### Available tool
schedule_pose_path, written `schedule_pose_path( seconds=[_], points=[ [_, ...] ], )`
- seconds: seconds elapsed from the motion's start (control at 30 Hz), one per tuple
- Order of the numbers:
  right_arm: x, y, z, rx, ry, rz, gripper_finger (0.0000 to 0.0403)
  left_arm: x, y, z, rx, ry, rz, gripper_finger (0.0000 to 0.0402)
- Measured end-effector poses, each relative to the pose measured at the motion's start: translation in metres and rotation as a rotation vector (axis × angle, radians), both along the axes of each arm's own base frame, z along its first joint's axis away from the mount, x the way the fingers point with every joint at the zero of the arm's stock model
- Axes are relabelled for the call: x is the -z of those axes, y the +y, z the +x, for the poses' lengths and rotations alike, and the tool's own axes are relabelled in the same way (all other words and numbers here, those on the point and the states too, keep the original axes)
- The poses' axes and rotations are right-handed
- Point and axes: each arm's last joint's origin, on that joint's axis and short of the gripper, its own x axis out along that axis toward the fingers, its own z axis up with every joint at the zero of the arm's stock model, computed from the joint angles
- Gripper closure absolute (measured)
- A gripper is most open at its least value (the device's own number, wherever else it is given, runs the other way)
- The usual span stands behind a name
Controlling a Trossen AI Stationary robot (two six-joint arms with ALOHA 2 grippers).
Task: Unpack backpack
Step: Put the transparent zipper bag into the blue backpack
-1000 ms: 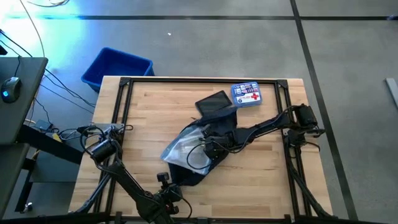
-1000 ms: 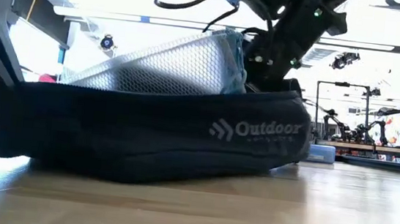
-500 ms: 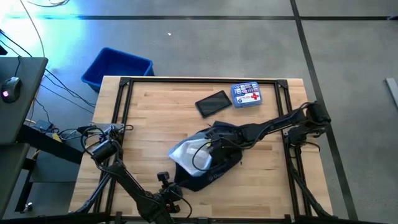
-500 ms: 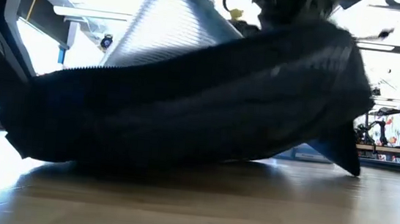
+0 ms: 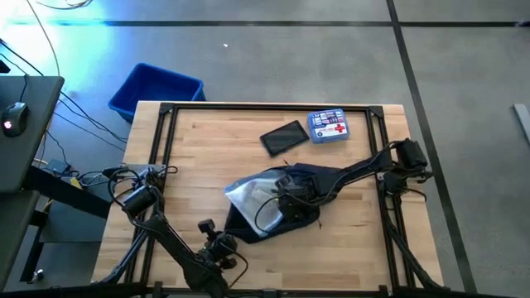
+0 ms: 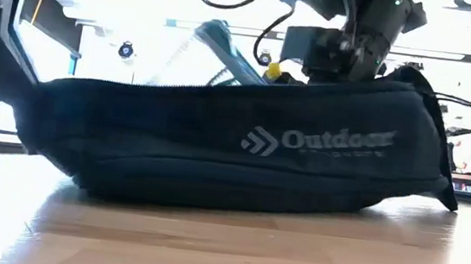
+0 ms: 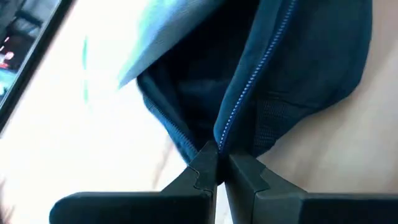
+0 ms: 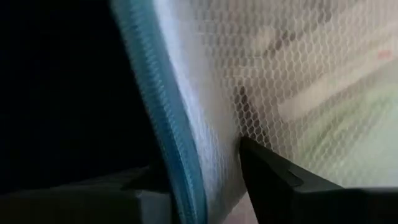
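The dark navy backpack [image 5: 286,203] lies on its side mid-table; its white logo [image 6: 317,144] faces the low view. A white mesh pouch [image 5: 244,194] with a teal edge sticks out of its open zip toward the table's left, and shows in the low view [image 6: 226,49] too. My right gripper [image 5: 290,194] is over the backpack's opening, shut on the pouch [image 8: 205,124]. My left gripper [image 5: 222,240] is at the backpack's near left end, shut on it [image 7: 217,167]. My left gripper pinches the backpack at the end of its zip opening [image 7: 219,142], where the two rows of zip teeth meet, between its fingertips. That end of the backpack is held up off the table. My right gripper pinches the pouch's teal-bound edge [image 8: 186,186] and the mesh beside it between its two fingers [image 8: 267,174]. The rest of the pouch reaches away from the fingers, partly inside the backpack.
A flat black case [image 5: 284,136] and a blue first-aid kit [image 5: 329,127] lie near the table's far edge. A bright blue bin [image 5: 157,89] stands on the floor beyond the far left corner. Bare tabletop lies left of and in front of the backpack.
The backpack's far end has come away from the black case. It was heaved up at one end, then settled back down at that end, lying more toward the table's right. The pouch still lies fairly flat over the backpack. My right gripper stays on the pouch.
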Motion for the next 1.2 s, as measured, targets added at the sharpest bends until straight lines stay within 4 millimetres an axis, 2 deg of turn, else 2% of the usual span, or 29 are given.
schedule_pose_path(
  seconds=[0.27,0.43,0.63,0.73,0.9,1.07,1.2],
  points=[
    [0.001,-0.033,0.000,0.092,0.040,-0.105,0.0353,0.003,-0.006,0.005,0.009,-0.022,0.004,0.0401],
    [-0.005,-0.030,0.011,0.034,-0.090,-0.116,0.0377,0.009,-0.021,0.020,0.103,-0.030,-0.009,0.0401],
    [-0.010,-0.024,0.021,-0.061,-0.199,-0.037,0.0374,0.016,-0.020,0.045,0.150,-0.056,-0.071,0.0401],
    [-0.013,-0.024,0.023,-0.064,-0.217,-0.039,0.0342,0.017,-0.015,0.057,0.166,-0.047,-0.095,0.0401],
    [-0.014,-0.020,0.021,-0.109,-0.201,-0.017,0.0251,0.018,-0.008,0.066,0.166,-0.027,-0.117,0.0401],
    [-0.021,0.000,0.013,-0.262,-0.187,-0.036,0.0158,0.018,-0.007,0.067,0.158,-0.027,-0.119,0.0401],
    [-0.035,0.017,0.005,-0.318,-0.217,-0.109,0.0119,0.018,-0.007,0.067,0.155,-0.027,-0.119,0.0401]
  ],
)
